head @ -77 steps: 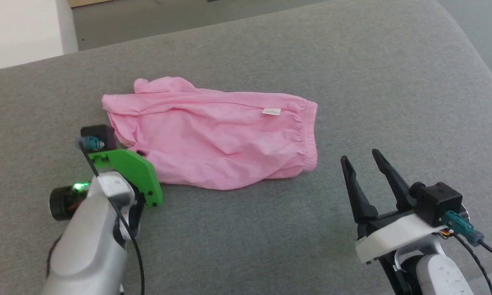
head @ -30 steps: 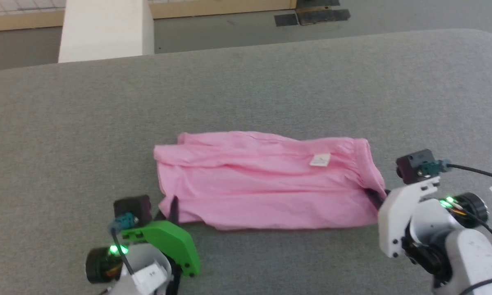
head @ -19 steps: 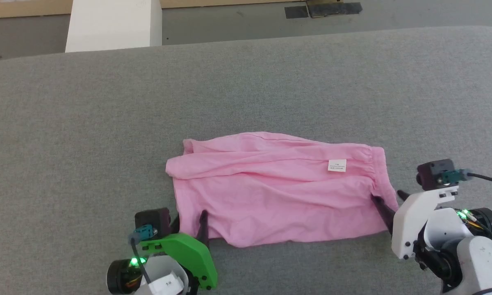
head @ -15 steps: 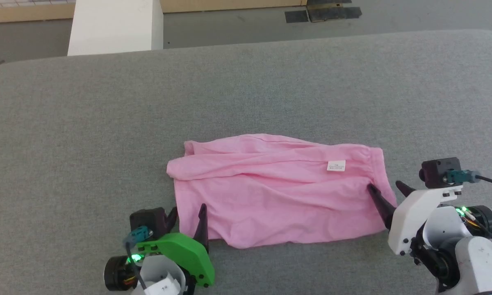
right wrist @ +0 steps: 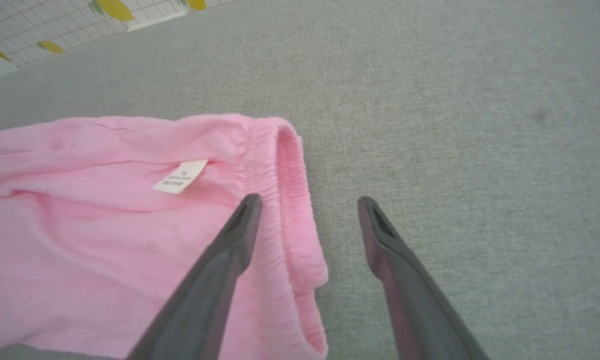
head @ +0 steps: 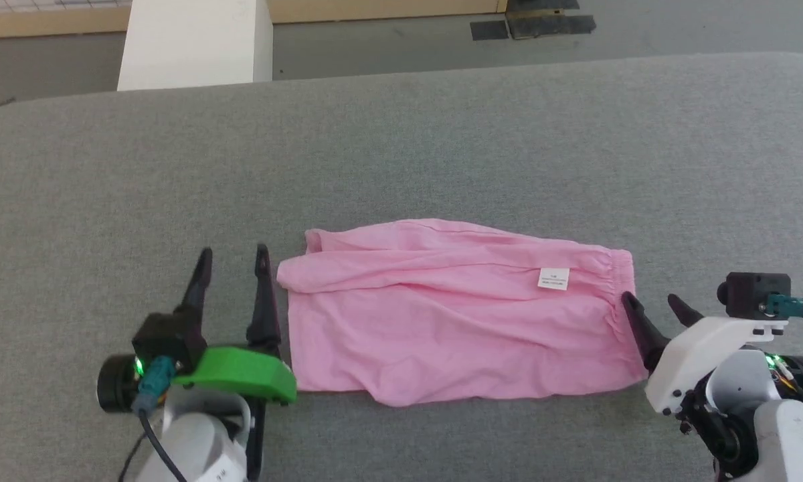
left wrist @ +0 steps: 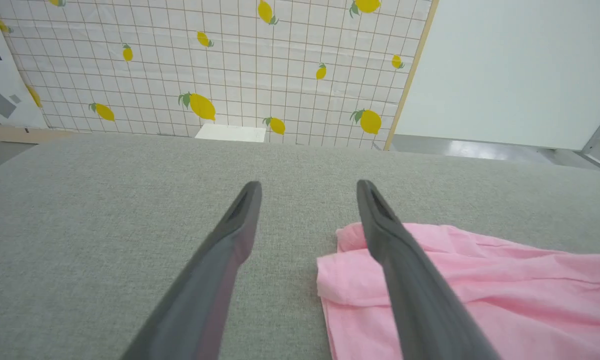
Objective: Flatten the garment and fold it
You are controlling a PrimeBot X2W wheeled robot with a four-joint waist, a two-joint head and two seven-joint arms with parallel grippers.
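Left gripper [head: 234, 252] newly clear — garment [head: 441, 321] beside

The left gripper [head: 233, 254] sits at the lower left of the head view, its two dark fingers [head: 265, 301] spread wide and pointing up, a green bracket [head: 237, 375] over the wrist. The right gripper [head: 649, 299] sits at the lower right, its jaws likewise parted, tilted up and leftward, with a white bracket [head: 696, 348] and pale forearm [head: 789, 428] behind it
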